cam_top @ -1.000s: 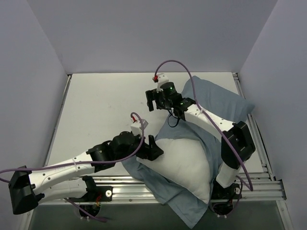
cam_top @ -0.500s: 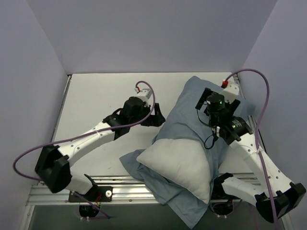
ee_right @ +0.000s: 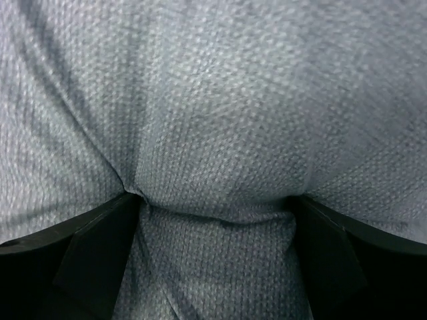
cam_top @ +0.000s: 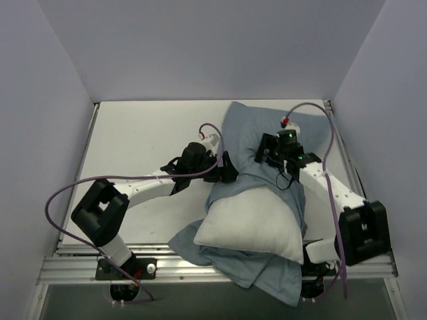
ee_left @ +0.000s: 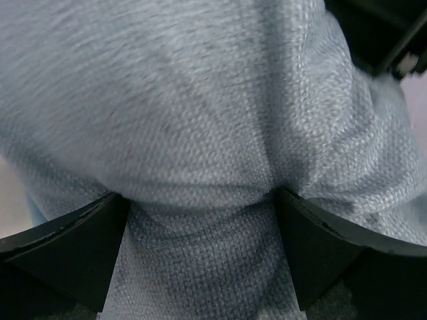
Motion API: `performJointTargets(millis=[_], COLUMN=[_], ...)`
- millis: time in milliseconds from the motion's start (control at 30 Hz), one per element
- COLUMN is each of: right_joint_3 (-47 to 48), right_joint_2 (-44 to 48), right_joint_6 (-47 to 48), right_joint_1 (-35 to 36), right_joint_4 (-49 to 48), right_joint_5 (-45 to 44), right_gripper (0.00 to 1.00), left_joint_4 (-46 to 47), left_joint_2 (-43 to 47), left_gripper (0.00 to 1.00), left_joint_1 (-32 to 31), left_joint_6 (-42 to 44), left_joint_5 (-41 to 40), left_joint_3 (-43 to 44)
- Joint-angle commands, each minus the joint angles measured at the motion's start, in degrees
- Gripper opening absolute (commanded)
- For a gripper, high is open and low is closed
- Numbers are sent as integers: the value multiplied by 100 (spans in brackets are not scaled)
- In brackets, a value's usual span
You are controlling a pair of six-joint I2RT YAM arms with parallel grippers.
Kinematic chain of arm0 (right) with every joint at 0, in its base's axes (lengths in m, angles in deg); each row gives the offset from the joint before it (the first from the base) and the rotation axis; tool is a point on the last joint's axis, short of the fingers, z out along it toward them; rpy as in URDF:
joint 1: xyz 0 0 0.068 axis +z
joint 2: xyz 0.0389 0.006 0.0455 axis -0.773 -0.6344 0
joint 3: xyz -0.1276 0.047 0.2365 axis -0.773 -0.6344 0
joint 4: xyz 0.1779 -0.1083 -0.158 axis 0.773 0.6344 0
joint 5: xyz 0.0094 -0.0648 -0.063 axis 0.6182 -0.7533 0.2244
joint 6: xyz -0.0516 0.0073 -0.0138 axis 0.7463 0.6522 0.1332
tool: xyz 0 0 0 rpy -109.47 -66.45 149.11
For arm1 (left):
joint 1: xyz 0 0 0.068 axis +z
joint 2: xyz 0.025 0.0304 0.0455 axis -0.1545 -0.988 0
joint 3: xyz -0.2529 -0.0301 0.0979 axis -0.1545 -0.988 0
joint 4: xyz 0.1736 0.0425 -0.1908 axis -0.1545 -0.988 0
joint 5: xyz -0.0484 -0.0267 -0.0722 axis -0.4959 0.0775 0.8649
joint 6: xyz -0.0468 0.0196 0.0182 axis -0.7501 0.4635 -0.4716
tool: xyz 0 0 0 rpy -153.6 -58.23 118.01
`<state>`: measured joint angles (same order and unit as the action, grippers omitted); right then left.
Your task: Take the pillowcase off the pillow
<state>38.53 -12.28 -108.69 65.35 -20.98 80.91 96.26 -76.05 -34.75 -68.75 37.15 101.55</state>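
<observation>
The white pillow (cam_top: 250,220) lies at the near edge of the table, its near half bare. The grey-blue pillowcase (cam_top: 250,127) covers its far half, and loose cloth hangs out below it over the front rail. My left gripper (cam_top: 230,173) presses into the pillowcase's left side. My right gripper (cam_top: 262,155) sits on its top, close by. In the left wrist view my left gripper (ee_left: 200,220) presses its open fingers into the pillowcase (ee_left: 200,100). In the right wrist view my right gripper (ee_right: 215,220) presses into the pillowcase (ee_right: 213,100) in the same way.
The white table top (cam_top: 133,140) stretches left of the pillow, boxed in by pale walls on three sides. A metal rail (cam_top: 200,267) runs along the near edge and another (cam_top: 347,167) along the right side.
Both grippers have closed in on the middle of the pillowcase and pressed into it. The covered far part has bunched narrower and shifted left; the pillow has turned slightly.
</observation>
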Motion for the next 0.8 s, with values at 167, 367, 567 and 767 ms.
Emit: performJointTargets(millis=[167,367,567,767], right_joint_3=[1630,3580,5112,3833], right_joint_2=[-2294,-3815,-4057,-2432], right_joint_6=[430,825,1642,2188], right_joint_1=[1243,1674,1859,1938], right_joint_4=[-1651,-1644,-659,-413], right_joint_5=[2320,2312,1241,-305], right_gripper=[86,85,87,91], left_joint_4=[-67,-376,-780,-903], left_joint_2=[2257,2522,2373,2303], left_gripper=[99,99,98,96], left_joint_1=[144,970,1366,1551], left_joint_6=[-375,-156,380,662], left_joint_5=[-782,-844,-1116,-1425], left_joint_3=[-1952,-1927,-1286,-926])
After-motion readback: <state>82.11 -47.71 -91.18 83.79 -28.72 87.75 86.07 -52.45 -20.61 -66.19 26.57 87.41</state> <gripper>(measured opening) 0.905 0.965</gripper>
